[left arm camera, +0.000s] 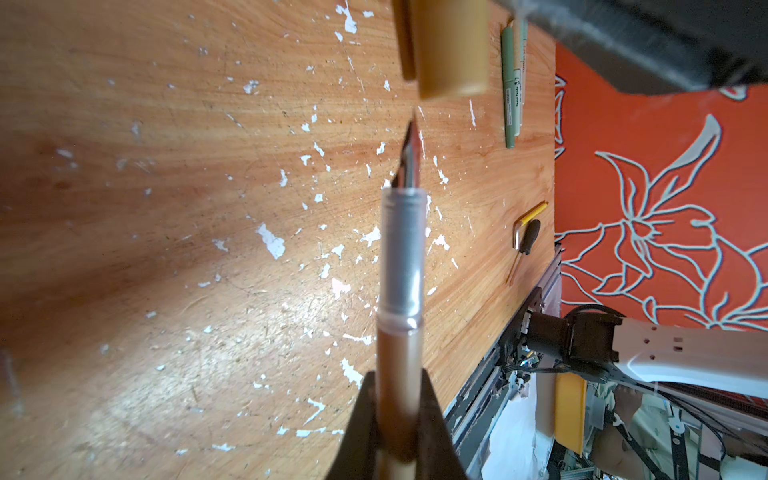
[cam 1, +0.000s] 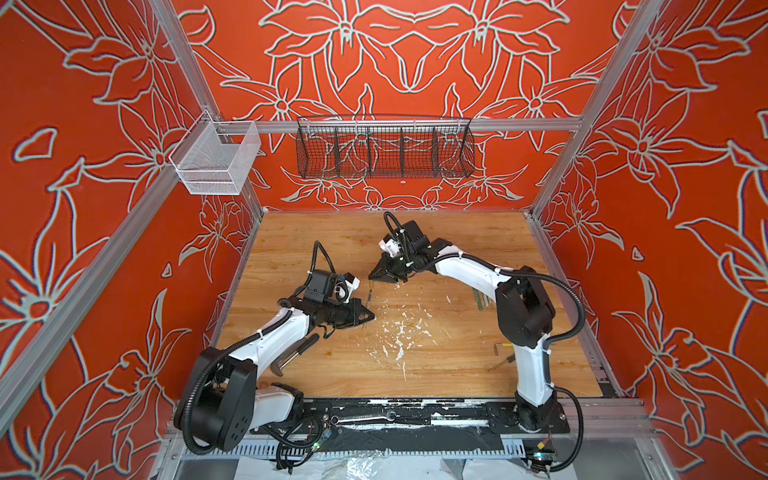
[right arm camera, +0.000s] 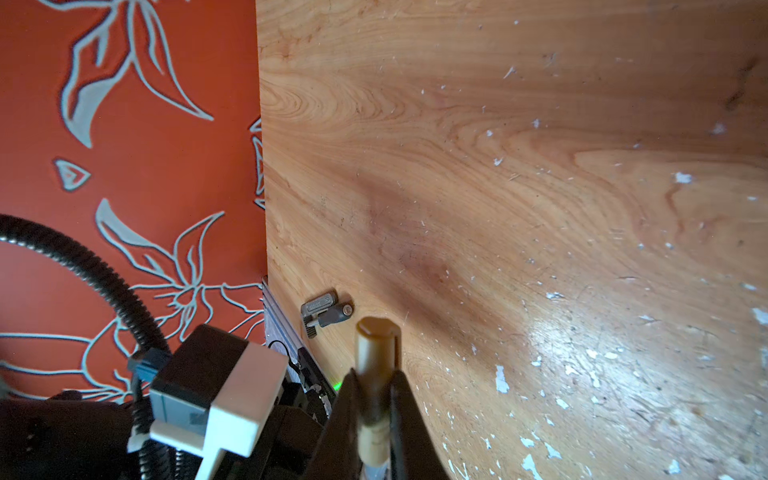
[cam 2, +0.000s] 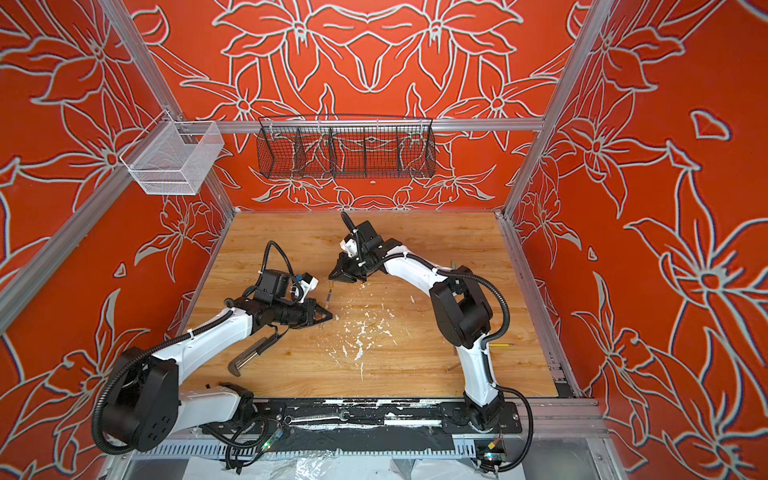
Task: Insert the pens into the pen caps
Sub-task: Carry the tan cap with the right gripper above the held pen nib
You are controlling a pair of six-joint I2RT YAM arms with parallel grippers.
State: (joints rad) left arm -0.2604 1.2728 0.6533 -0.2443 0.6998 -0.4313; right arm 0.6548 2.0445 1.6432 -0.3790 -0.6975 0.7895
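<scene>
My left gripper (left arm camera: 399, 376) is shut on an olive-tan pen (left arm camera: 401, 266) with a clear grip section and a dark nib. The nib points at the end of a tan pen cap (left arm camera: 453, 50), stopping just short of it. My right gripper (right arm camera: 374, 374) is shut on that pen cap (right arm camera: 376, 345). In both top views the left gripper (cam 1: 371, 316) (cam 2: 330, 316) sits just below the right gripper (cam 1: 374, 276) (cam 2: 332, 276) near the table's middle, with the pen (cam 1: 368, 298) between them. Capped green pens (left arm camera: 509, 91) (cam 1: 480, 299) lie by the right arm.
A large black-handled tool lies under the left arm. A yellow rod (cam 1: 505, 347), a hex key and a black-handled screwdriver (left arm camera: 530, 237) lie at the right edge. A small grey metal part (right arm camera: 326, 311) sits by the left edge. Wire baskets (cam 1: 384, 149) hang on the back wall.
</scene>
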